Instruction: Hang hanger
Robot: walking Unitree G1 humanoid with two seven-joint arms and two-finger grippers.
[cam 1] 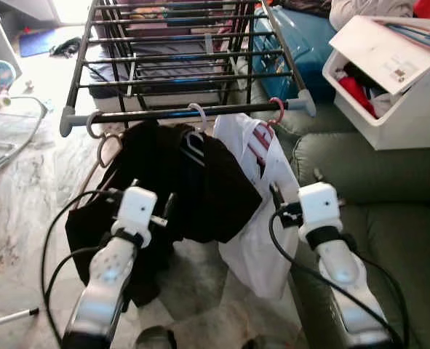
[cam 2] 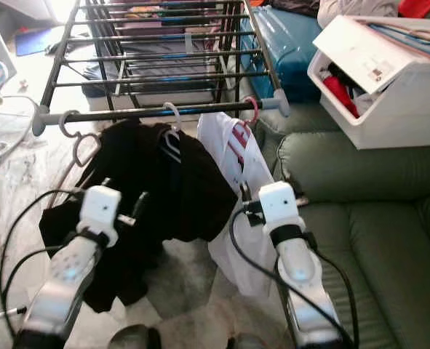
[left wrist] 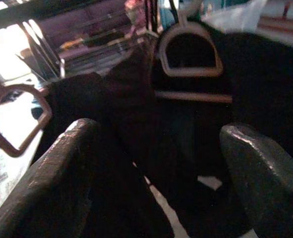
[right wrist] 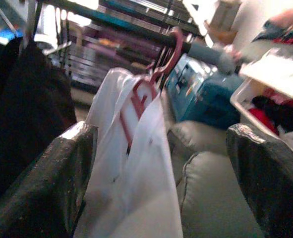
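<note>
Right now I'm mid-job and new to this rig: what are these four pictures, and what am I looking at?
The two wide pictures come from a stereo camera on a humanoid robot's head, looking forward and down. The other two look along each wrist's black fingers. The left gripper and right gripper are both open and hold nothing. Ahead stands a drying rack. From its front bar hang a black garment on a white hanger, a white shirt on a pink hanger, and an empty hanger further left. A green sofa is on the right, with a white storage bin on it.
</note>
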